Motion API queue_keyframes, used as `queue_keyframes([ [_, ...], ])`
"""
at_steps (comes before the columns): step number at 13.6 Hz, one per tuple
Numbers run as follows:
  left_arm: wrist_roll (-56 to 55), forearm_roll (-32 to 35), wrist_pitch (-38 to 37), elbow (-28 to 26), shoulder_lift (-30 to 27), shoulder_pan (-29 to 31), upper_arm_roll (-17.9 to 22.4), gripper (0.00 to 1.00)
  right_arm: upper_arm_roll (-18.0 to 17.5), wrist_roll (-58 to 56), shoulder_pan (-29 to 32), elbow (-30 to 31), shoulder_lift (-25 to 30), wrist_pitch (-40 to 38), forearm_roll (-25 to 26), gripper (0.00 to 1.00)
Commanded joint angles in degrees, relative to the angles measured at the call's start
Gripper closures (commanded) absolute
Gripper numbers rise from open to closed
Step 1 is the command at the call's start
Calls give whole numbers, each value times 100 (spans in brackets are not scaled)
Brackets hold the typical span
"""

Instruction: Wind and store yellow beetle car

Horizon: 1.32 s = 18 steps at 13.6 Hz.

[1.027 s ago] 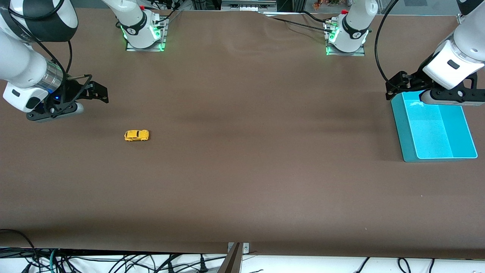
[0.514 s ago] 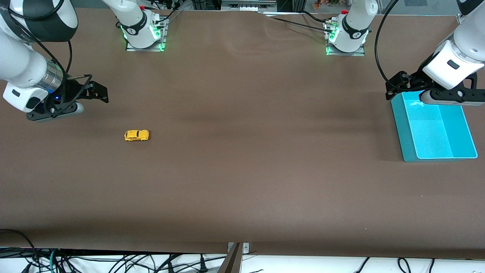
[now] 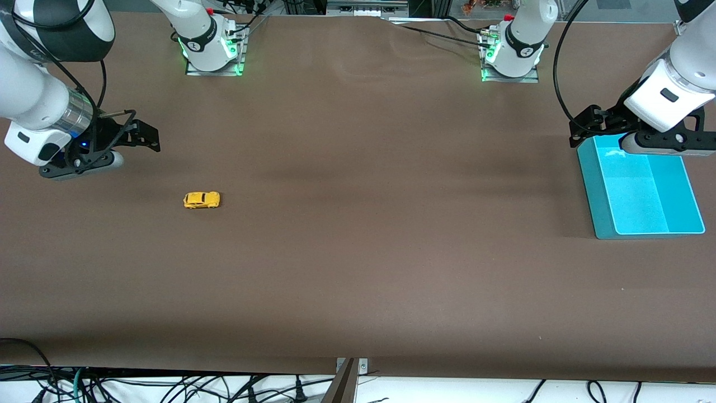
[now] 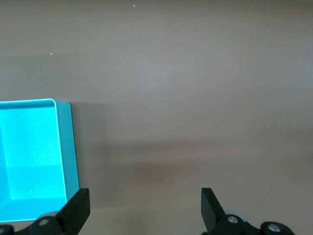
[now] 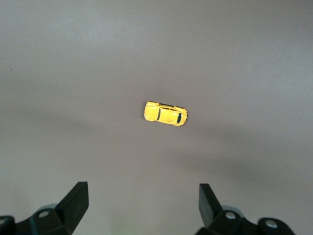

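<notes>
The yellow beetle car (image 3: 201,200) rests on its wheels on the brown table, toward the right arm's end. In the right wrist view the yellow beetle car (image 5: 165,113) lies ahead of the fingertips, apart from them. My right gripper (image 3: 146,137) hovers open and empty above the table beside the car, a little closer to the robots' bases (image 5: 143,196). My left gripper (image 3: 582,130) is open and empty too, hanging at the corner of the teal bin that lies closest to the bases (image 4: 144,200).
An empty teal bin (image 3: 593,193) stands at the left arm's end of the table, and its wall (image 4: 69,147) shows in the left wrist view. Cables hang below the table's edge closest to the front camera.
</notes>
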State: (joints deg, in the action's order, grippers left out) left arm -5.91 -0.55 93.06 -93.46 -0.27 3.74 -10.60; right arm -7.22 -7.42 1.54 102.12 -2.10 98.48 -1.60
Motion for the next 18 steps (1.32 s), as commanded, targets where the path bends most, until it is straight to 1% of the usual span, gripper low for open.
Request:
queue_keyframes([
  [1,46,-103,-147,205,79,4,-3,0,1,-76,30,-79,-18,-101,-16,0],
  [14,46,-94,-209,232,97,-23,-3,0,1,-84,30,-96,175,-171,-16,0],
  [15,46,-94,-209,232,97,-23,-3,0,1,-102,30,-88,175,-267,-16,0],
  [16,46,-103,-209,232,97,-23,-3,0,-16,-198,30,-70,175,-399,-16,0],
  [17,46,-103,-209,240,97,-23,-3,0,-25,-608,30,95,167,-365,-16,0],
  [18,38,-103,-209,241,88,-23,-3,0,-25,-1264,30,332,158,-208,-16,0],
])
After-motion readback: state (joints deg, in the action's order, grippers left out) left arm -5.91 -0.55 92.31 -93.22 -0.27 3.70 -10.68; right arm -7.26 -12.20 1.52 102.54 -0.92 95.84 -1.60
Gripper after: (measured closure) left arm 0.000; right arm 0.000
